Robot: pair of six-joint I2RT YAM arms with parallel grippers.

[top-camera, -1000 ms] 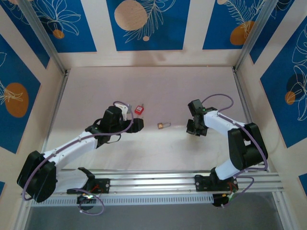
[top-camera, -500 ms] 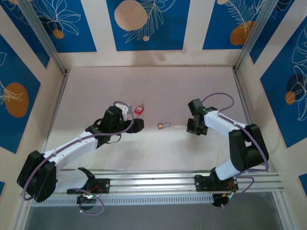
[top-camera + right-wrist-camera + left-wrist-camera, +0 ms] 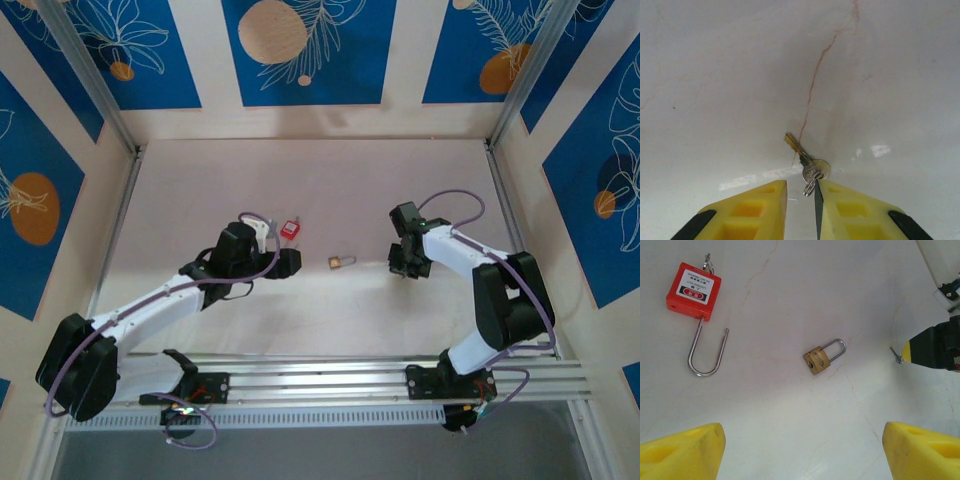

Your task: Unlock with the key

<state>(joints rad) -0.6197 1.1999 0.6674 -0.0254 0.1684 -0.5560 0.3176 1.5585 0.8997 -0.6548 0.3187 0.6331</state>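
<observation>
The right gripper hangs low over the table. Its yellow fingers are only narrowly parted, and the key lies flat just ahead of the tips. The key's ring sits in the gap between them, though I cannot tell whether the pads actually pinch it yet. The step in hand looks like securing the key. To do it well, close on the round bow rather than the loose ring, so the blade sticks out rigid beyond the fingertips and cannot swing. The key lies flush on the surface, so the tips probably need to press right down before closing. The left gripper stands wide open and holds nothing. The small brass padlock lies straight ahead of it, shackle closed, roughly between the two grippers. It seems the likely target, since the red padlock, further ahead and to the left gripper's left, has its shackle sprung. The left gripper would probably do best to clamp the brass body before the blade goes in.
</observation>
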